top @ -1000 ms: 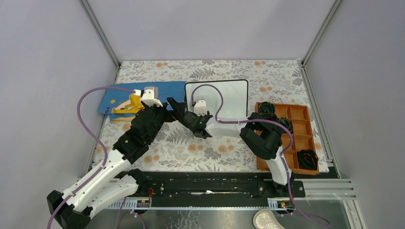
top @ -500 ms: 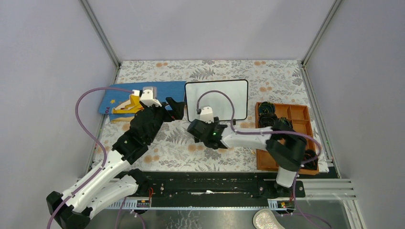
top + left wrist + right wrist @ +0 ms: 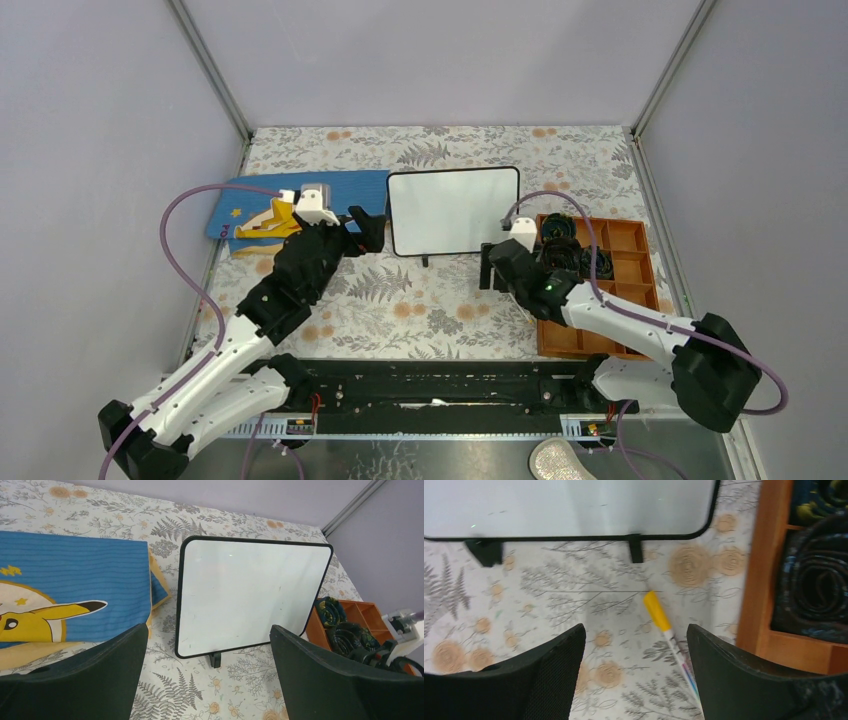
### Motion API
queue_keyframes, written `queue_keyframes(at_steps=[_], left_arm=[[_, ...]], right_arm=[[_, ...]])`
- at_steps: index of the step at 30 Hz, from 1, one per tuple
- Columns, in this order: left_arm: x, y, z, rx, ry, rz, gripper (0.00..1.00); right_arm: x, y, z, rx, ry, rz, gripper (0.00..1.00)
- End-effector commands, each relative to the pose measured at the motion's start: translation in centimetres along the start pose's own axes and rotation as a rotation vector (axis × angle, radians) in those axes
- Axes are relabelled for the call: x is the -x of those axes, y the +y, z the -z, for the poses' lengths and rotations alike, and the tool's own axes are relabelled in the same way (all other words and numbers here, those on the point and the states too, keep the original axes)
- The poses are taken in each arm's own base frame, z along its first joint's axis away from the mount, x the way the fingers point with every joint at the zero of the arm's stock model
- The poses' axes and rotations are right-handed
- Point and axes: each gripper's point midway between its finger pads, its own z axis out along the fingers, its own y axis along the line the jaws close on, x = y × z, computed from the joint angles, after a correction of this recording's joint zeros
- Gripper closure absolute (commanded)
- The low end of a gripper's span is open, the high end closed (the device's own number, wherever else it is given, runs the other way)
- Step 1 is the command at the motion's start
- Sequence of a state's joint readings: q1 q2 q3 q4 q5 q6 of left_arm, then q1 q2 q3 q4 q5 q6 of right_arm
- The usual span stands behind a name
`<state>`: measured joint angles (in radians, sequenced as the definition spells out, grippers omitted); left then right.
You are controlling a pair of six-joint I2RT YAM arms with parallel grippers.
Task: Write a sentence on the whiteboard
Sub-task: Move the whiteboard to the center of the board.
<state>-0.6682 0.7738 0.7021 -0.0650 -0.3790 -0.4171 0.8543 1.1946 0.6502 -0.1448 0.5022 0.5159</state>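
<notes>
The whiteboard stands on small black feet at mid-table, its glossy face blank; no orange sentence shows on it in any view. In the left wrist view the whiteboard is ahead of my left gripper, which is open and empty; from above, this gripper is just left of the board. My right gripper is open over a marker with a yellow cap and white barrel lying on the cloth below the board's right foot. From above, the right gripper is near the board's lower right corner.
An orange compartment tray with dark rolled items stands right of the board, close to my right gripper. A blue mat with a yellow figure lies left of the board. Grey walls enclose the floral-cloth table.
My right arm has swung from in front of the board's left side across to its right lower corner, beside the tray. The left arm has stayed put.
</notes>
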Motion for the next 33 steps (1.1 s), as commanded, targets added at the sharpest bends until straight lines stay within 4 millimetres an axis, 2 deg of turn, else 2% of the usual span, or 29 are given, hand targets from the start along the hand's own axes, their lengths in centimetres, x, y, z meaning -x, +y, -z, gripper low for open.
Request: queue_keyframes(at_steps=[1,4,10,19,23,28,33], left_arm=[[0.9,-0.8,-0.2,-0.038,-0.054,-0.003,0.01],[0.7,-0.8,-0.3,-0.036,-0.047,-0.003,0.01],[0.7,-0.8,-0.3,-0.04,-0.046,-0.003,0.01],[0.8,-0.9,-0.2,-0.043,-0.045,-0.001,0.01],[0.8,-0.9,-0.2,-0.042,-0.045,-0.001,0.01],[0.8,-1.0,-0.2,-0.046,-0.043,0.001,0.01],[0.7,-1.0,-0.2,-0.045,-0.038,0.001,0.01]], right_arm=[[0.7,-0.6,-0.4,0.058,0.009,-0.039,0.2],[0.3,-0.9,-1.2,0.043,0.029,-0.046,0.2],[-2.0,-2.6,-3.2,-0.015,0.111,-0.111,0.21],[-4.9,-3.6,-3.9,-0.051,0.203,-0.097,0.27],[-6.6,-3.1,-3.7,-0.026,0.261,-0.136,0.31],[-7.4,-2.1,-3.2,0.009,0.307,-0.198,0.42],[-7.3,-1.5,-3.0,0.008,0.329,-0.215,0.63]])
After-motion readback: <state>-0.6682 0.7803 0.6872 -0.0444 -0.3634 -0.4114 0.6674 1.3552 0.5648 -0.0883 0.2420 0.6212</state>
